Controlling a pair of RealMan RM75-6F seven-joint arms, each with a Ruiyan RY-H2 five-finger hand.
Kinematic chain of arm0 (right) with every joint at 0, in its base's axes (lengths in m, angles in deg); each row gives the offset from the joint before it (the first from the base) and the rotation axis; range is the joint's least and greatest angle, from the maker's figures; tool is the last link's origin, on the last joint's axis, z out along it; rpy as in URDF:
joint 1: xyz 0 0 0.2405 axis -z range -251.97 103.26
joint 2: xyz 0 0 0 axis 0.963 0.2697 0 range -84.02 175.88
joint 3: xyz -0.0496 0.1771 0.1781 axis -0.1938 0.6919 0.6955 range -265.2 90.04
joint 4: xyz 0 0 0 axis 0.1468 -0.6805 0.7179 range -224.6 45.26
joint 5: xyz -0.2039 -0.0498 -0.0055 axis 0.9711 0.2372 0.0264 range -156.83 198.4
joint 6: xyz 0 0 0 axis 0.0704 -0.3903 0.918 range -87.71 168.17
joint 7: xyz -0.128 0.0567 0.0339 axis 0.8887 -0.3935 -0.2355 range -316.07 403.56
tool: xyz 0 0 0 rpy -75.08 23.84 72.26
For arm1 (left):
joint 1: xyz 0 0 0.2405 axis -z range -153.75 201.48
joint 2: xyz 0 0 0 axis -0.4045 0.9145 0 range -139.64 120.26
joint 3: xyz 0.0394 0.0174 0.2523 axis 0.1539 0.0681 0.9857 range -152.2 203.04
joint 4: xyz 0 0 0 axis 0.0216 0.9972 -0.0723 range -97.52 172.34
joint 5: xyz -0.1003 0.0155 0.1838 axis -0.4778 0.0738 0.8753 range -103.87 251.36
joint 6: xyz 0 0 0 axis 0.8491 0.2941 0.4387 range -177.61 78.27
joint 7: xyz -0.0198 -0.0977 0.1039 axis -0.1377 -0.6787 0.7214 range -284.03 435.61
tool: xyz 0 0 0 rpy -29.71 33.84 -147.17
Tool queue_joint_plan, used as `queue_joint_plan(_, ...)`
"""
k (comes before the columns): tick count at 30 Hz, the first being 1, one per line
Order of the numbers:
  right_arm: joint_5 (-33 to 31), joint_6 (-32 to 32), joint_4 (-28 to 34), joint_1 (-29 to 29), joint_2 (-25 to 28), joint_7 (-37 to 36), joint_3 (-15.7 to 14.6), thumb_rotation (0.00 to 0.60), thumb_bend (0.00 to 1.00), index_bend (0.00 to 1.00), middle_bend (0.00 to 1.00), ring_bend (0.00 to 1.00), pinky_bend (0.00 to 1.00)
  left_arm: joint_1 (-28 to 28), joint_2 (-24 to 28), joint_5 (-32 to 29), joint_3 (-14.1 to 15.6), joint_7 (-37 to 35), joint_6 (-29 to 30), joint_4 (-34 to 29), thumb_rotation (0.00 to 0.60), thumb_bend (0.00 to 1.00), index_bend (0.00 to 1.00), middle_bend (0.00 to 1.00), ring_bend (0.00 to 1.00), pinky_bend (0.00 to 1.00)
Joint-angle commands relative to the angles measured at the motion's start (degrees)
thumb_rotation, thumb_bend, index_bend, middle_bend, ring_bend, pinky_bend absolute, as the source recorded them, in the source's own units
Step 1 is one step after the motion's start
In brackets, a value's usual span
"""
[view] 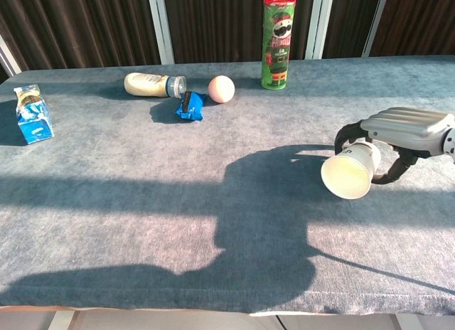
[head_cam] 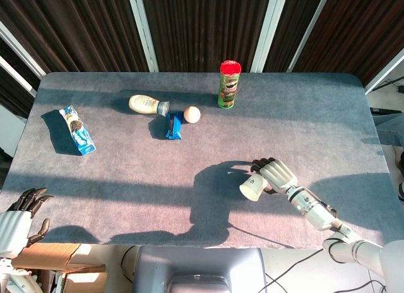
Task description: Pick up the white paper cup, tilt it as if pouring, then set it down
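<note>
The white paper cup (head_cam: 252, 186) (view: 348, 173) is tipped on its side on the table, its open mouth facing left and toward the front edge. My right hand (head_cam: 273, 173) (view: 403, 130) grips it from the right, fingers curled over its top and thumb underneath. Down at the lower left corner of the head view, my left hand (head_cam: 22, 211) hovers above the table's front left corner, fingers apart and holding nothing; the chest view does not show it.
A green chips can (head_cam: 230, 84) (view: 278, 43) stands at the back. A mayonnaise bottle (head_cam: 147, 104), a blue packet (head_cam: 173, 126) and a pale ball (head_cam: 192, 114) lie left of it. A blue snack bag (head_cam: 77, 130) lies far left. A large shadow covers the table (head_cam: 126, 179) in front.
</note>
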Motion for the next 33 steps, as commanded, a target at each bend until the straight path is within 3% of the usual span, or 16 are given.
queue_joint_plan(1, 0.24, -0.16, 0.07, -0.1, -0.16, -0.76, -0.24, 0.6, 0.42, 0.42, 0.32, 0.29, 0.44, -0.05, 0.03, 0.06, 0.04, 0.0, 0.07, -0.01, 0.6, 0.46, 0.26, 0.14, 0.11, 0.33)
queue_joint_plan(3, 0.62, -0.25, -0.04, -0.21, -0.27, -1.42, -0.62, 0.6, 0.42, 0.43, 0.32, 0.29, 0.44, -0.08, 0.05, 0.08, 0.05, 0.0, 0.14, -0.03, 0.6, 0.46, 0.26, 0.14, 0.11, 0.33)
queue_joint_plan(6, 1.16, -0.86, -0.02, -0.19, -0.38, -2.93, -1.07, 0.6, 0.45, 0.52, 0.35, 0.31, 0.46, -0.12, 0.09, 0.02, 0.03, -0.12, 0.17, -0.05, 0.6, 0.46, 0.26, 0.14, 0.11, 0.33)
queue_joint_plan(11, 2.7, -6.27, -3.31, 0.73, -1.95, -3.1, -0.77, 0.6, 0.72, 0.74, 0.51, 0.45, 0.57, -0.12, 0.16, -0.07, -0.02, -0.3, 0.18, -0.13, 0.6, 0.46, 0.26, 0.14, 0.11, 0.33)
queue_joint_plan(17, 3.65, -10.51, -5.17, 1.41, -2.77, 1.73, -0.12, 0.6, 0.75, 0.76, 0.53, 0.47, 0.58, -0.1, 0.16, -0.08, 0.03, -0.2, 0.06, -0.21, 0.6, 0.46, 0.26, 0.14, 0.11, 0.33)
queue_joint_plan(21, 6.81, -16.6, -7.16, 1.81, -3.37, 17.12, 0.15, 0.6, 0.76, 0.77, 0.53, 0.47, 0.58, -0.08, 0.14, -0.01, 0.06, -0.08, 0.03, -0.25, 0.6, 0.46, 0.26, 0.14, 0.11, 0.33)
queue_joint_plan(25, 11.87, -20.27, -6.25, 0.83, -3.22, 48.3, 0.48, 0.6, 0.75, 0.78, 0.53, 0.47, 0.58, -0.07, 0.1, 0.05, 0.08, 0.15, 0.04, -0.31, 0.6, 0.46, 0.26, 0.14, 0.11, 0.33)
queue_joint_plan(33, 13.99, -15.22, 2.38, -1.91, -1.3, 74.91, 2.09, 0.6, 0.75, 0.78, 0.53, 0.47, 0.57, 0.04, 0.06, -0.11, 0.05, 0.2, -0.22, -0.25, 0.6, 0.46, 0.26, 0.14, 0.11, 0.33)
